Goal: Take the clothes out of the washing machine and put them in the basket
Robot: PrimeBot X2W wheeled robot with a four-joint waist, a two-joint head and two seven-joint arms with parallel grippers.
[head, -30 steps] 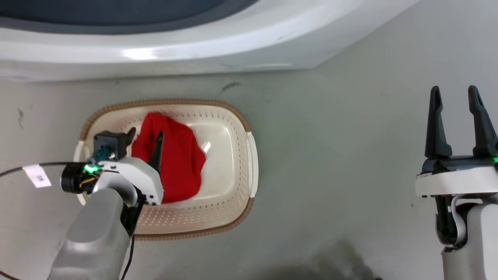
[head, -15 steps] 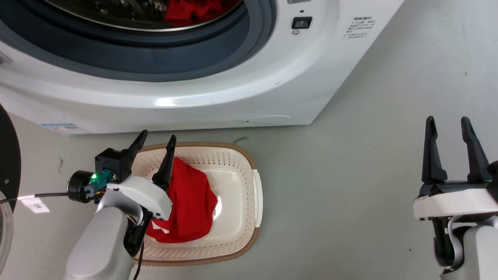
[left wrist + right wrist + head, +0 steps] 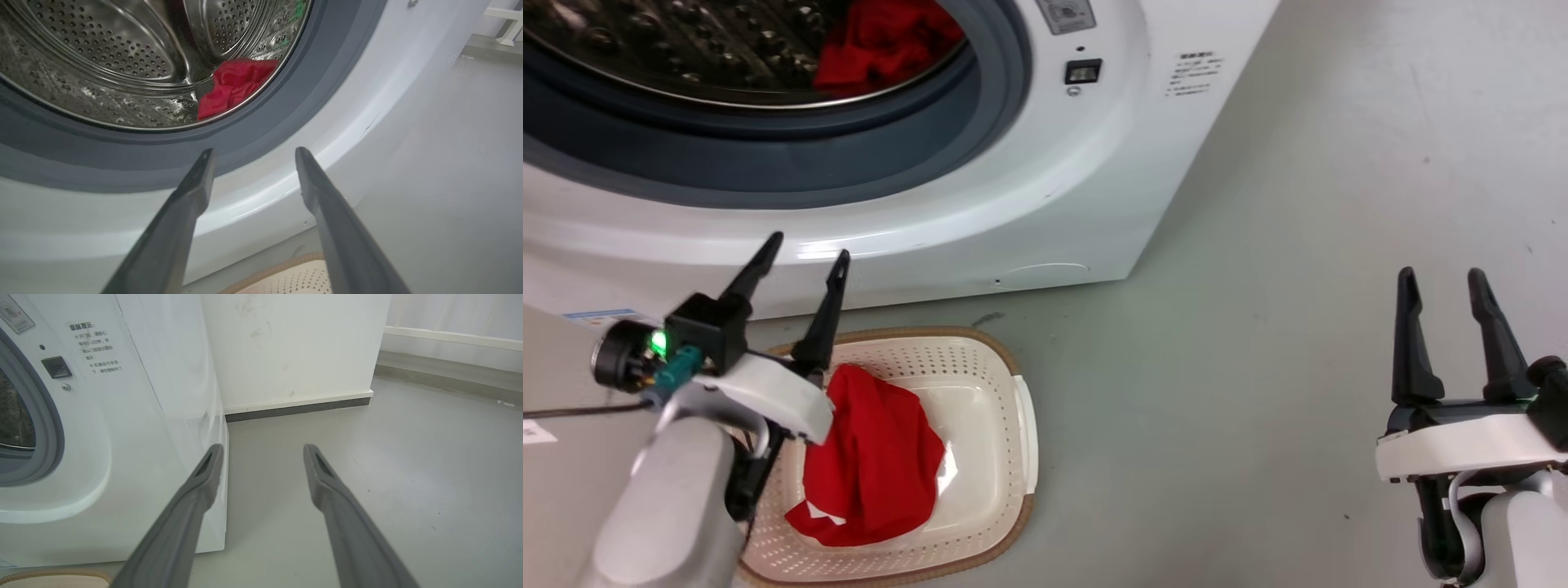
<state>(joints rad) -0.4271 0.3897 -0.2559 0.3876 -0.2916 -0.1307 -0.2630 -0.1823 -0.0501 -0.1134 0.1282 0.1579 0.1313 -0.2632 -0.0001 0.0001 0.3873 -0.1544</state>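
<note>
Left claw [image 3: 809, 247] has lifted clear of the basket [image 3: 1025, 433] on grey floor [image 3: 1217, 367].

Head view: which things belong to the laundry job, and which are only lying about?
Job: washing machine; red garment in its drum; basket; red garment in it; left hand, open.
Lying about: white cable tag; grey floor.

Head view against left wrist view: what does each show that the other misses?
Head view: a red garment lying in the basket, and the open right gripper over the floor. Left wrist view: deep inside the drum, a curved ridge. Both: the washing machine, a second red garment in its drum, the basket's rim, the open left gripper.
</note>
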